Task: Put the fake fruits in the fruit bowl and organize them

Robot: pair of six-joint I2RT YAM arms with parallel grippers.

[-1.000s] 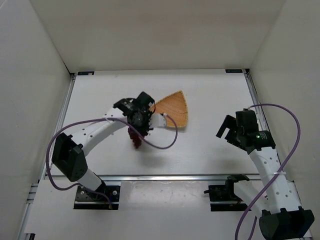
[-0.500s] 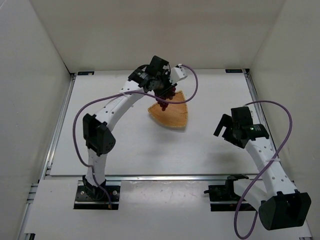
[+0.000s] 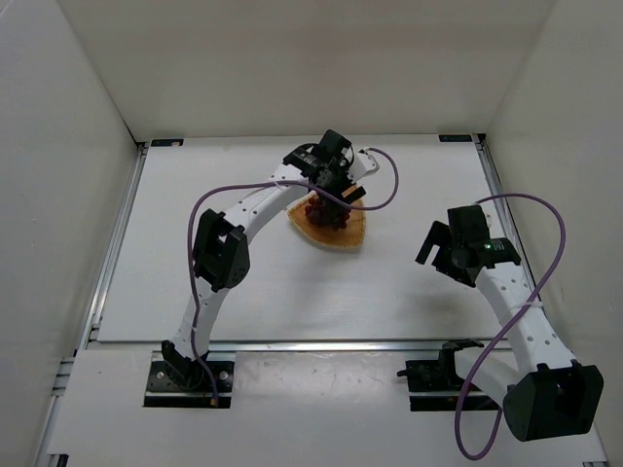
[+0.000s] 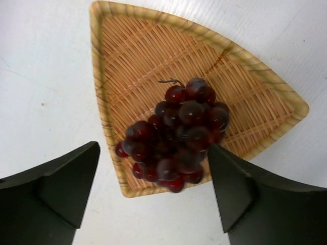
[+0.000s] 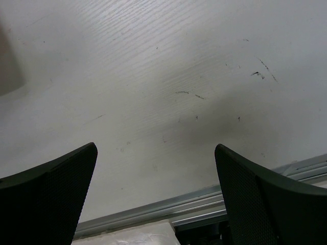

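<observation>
Grapes (image 4: 176,135) inside fruit bowl (image 4: 127,61), stem toward bowl's middle, long axis reaching its rim; left fingers (image 4: 61,184) spread empty above bowl; right fingers (image 5: 51,189) spread over worktop (image 5: 168,76), well right of bowl.

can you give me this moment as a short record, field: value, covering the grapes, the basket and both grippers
grapes: one dark red bunch, lying in the basket, a few berries over its rim
basket: woven, rounded triangle, flat on the table, holds only the grapes
left gripper: open, above the grapes, a finger on either side
right gripper: open, holding nothing, over the table off to the side
task state: grapes in the basket, sitting off-centre
</observation>
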